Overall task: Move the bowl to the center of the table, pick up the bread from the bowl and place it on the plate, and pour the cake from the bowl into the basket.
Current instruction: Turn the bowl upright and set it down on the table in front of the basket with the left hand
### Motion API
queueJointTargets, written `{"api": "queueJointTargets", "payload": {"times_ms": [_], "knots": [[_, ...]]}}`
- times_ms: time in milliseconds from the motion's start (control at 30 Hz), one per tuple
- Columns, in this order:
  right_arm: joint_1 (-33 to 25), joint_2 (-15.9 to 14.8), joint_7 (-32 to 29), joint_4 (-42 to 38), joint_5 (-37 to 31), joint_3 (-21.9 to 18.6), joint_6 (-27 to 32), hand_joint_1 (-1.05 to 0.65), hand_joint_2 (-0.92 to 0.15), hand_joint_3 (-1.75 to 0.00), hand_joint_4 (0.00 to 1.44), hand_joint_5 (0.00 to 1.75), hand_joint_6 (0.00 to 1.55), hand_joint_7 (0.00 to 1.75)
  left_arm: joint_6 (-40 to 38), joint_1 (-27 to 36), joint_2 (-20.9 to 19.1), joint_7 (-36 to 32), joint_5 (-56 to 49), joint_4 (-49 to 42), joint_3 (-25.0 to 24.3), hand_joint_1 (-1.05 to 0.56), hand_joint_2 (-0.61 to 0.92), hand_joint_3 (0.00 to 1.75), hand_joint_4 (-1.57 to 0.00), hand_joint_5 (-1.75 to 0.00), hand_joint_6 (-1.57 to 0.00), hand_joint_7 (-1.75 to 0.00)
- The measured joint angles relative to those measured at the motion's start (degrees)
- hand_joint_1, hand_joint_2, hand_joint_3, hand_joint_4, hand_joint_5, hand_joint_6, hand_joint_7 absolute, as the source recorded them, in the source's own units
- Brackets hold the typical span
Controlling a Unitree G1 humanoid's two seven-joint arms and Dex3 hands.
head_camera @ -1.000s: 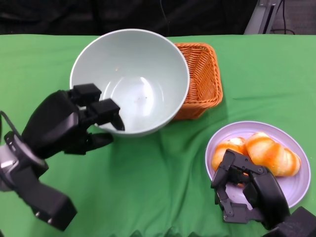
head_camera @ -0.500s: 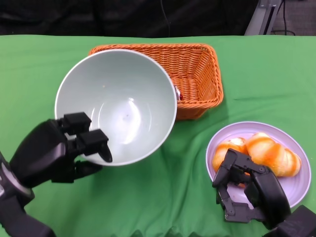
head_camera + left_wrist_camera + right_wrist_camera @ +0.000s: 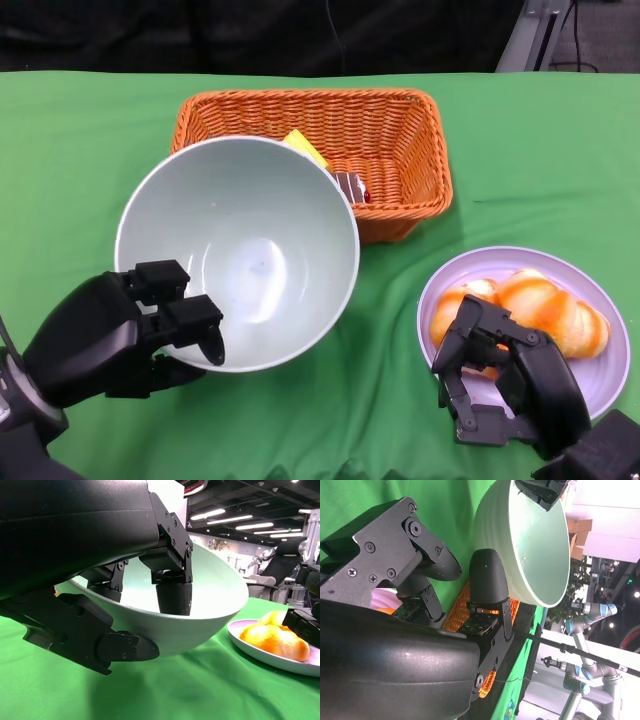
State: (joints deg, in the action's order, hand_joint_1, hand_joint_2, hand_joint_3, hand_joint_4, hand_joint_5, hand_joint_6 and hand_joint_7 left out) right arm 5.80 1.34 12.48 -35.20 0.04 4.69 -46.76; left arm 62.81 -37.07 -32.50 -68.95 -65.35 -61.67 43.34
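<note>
- The left robot hand [image 3: 120, 335] is clamped on the pale green bowl [image 3: 240, 250] at its rim around 7 o'clock, fingers inside and thumb under the outer wall
- The bowl looks empty and sits tipped toward the viewer, its far rim overlapping the near edge of the orange basket [image 3: 400, 130] at 12 o'clock on the bench [image 3: 560, 140]
- Something yellow and something dark, most likely the cake [image 3: 345, 185], lie in the basket just past the bowl's rim at 1 o'clock, so the pour looks done
- The bread [image 3: 545, 310] lies on the lilac plate [image 3: 600, 385] at 4 o'clock
- The right robot hand [image 3: 500, 385] hovers over the plate's near left edge, fingers curled in and holding nothing
- To finish cleanly, I'd level the bowl while drawing it clear of the basket, then lower it flat to the green cloth before loosening the grip, or it may rock or catch the wicker edge
</note>
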Motion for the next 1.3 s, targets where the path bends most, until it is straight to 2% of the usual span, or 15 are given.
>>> {"api": "queueJointTargets", "payload": {"times_ms": [467, 733, 1100, 1300], "knots": [[-1.4, 0.0, 0.8, 2.0, 0.2, 0.0, 0.1, 0.00, -0.47, -1.36, 0.87, 1.75, 0.61, 1.63, -0.6, 0.1, 2.3, 0.9, 0.4, -3.3, 0.4, -0.12, 0.91, 0.43, -0.64, -1.75, -0.59, -1.49], [-1.4, 0.0, 1.3, 2.1, 0.2, 0.0, 0.1, 0.00, -0.47, -1.35, 0.88, 1.75, 0.60, 1.62, -1.2, 0.4, 3.4, 1.2, 0.6, -4.3, 1.0, -0.10, 0.92, 0.37, -0.63, -1.75, -0.61, -1.41], [-1.5, 0.0, 1.2, 2.5, 0.2, 0.0, 0.4, 0.01, -0.47, -1.36, 0.87, 1.75, 0.61, 1.63, -0.9, 2.1, 4.1, 1.2, 0.4, -4.1, 3.0, -0.14, 0.92, 0.45, -0.64, -1.75, -0.55, -1.53], [-1.5, 0.0, 1.3, 2.6, 0.2, 0.0, 0.5, 0.02, -0.47, -1.37, 0.88, 1.75, 0.61, 1.63, -0.7, 2.5, 4.1, 1.2, 0.5, -4.1, 3.5, -0.15, 0.92, 0.46, -0.63, -1.75, -0.53, -1.52]]}}
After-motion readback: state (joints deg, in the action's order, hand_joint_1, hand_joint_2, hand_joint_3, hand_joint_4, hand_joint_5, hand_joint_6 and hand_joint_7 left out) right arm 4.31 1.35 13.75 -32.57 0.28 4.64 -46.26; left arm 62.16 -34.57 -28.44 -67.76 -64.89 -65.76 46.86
